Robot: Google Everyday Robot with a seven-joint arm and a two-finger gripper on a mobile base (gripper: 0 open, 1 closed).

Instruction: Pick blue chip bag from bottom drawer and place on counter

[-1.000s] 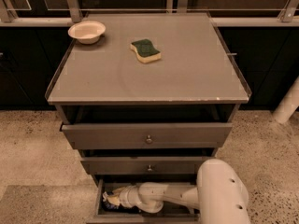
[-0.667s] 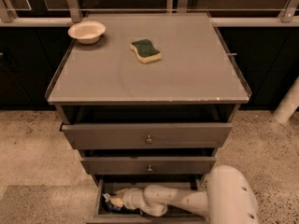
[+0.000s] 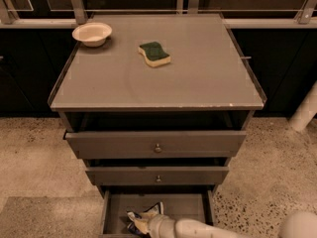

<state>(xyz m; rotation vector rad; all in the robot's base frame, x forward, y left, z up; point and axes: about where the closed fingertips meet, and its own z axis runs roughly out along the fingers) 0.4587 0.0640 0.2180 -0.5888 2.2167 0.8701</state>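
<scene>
The bottom drawer (image 3: 193,207) is pulled open below two wider knobbed drawers. Inside it, left of the middle, the crinkly blue chip bag (image 3: 148,213) sits bunched up with one corner pointing upward. My gripper (image 3: 140,225) reaches in from the lower right on a white arm (image 3: 198,229) and is shut on the bag's lower edge. The counter (image 3: 198,78) is the flat grey cabinet top above.
A green-and-yellow sponge (image 3: 154,53) lies on the counter's middle back, and a cream bowl (image 3: 92,33) stands at its back left corner. The top drawer (image 3: 156,143) and middle drawer (image 3: 157,175) stick out slightly above the open one. Speckled floor surrounds the cabinet.
The arm has drawn back toward the lower right, so less of it shows. The gripper and the bag have shifted right inside the drawer together.
</scene>
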